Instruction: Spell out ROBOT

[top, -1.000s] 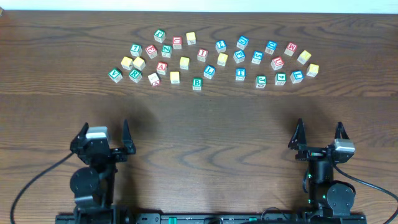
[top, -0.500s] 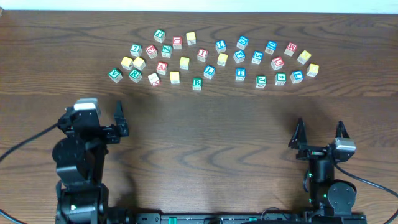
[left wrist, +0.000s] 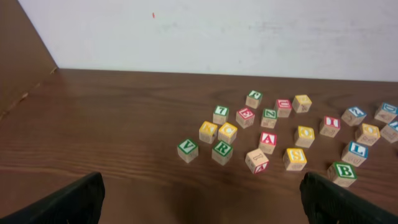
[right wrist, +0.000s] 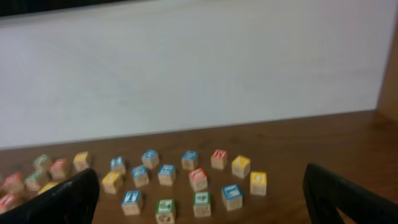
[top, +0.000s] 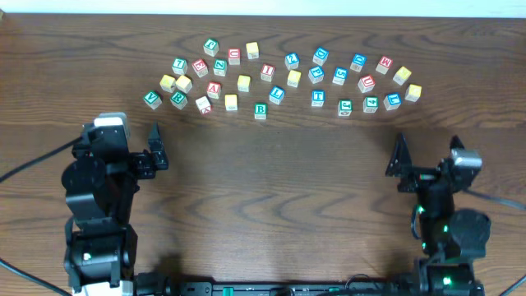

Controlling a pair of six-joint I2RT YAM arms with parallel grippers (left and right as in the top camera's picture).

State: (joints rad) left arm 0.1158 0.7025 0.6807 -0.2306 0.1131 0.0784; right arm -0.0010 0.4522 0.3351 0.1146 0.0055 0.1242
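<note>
While both arms hover at the near side of the table (top: 271,181), the left gripper (top: 120,137) and right gripper (top: 427,152) stand spread wide, grasping nothing. Across the wood the cubes lie well apart from them in a loose band: green R (left wrist: 222,150) just beside green V (left wrist: 188,149), green B (top: 260,109) front and middle, blue T (top: 318,97) to its right. Red A (left wrist: 268,139) reads clearly; the letters on the yellow cubes (left wrist: 227,132) are too faint to tell.
</note>
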